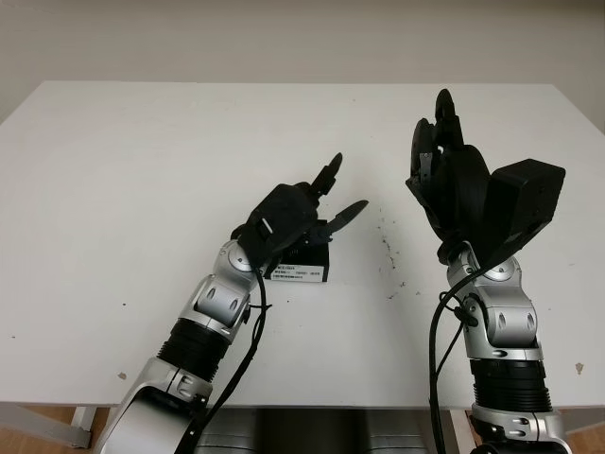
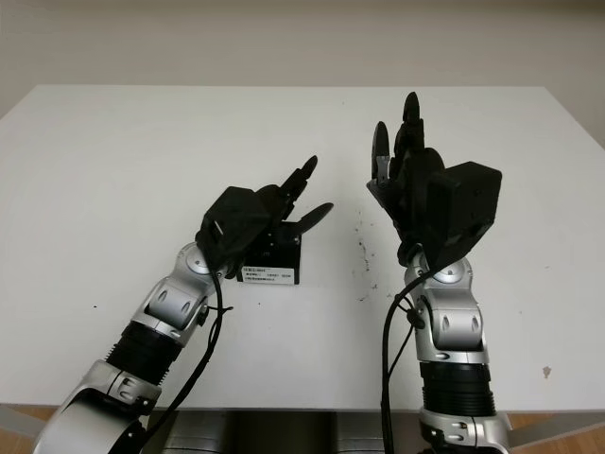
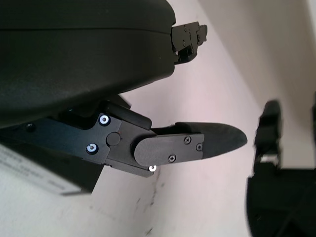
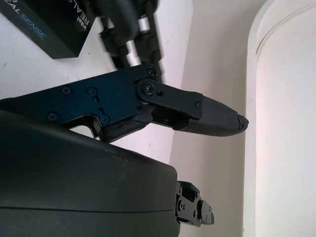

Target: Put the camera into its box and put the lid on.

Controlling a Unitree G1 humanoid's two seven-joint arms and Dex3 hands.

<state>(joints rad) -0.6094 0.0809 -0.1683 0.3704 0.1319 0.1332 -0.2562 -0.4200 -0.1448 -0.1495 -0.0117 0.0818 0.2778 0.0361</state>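
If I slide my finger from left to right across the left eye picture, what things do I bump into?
The left hand hovering over the black box → dark specks on the white table → the right hand, held up and open.

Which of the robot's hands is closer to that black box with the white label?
The left. The left hand is right above the black box, open. The right hand is raised well off to the box's side, open.
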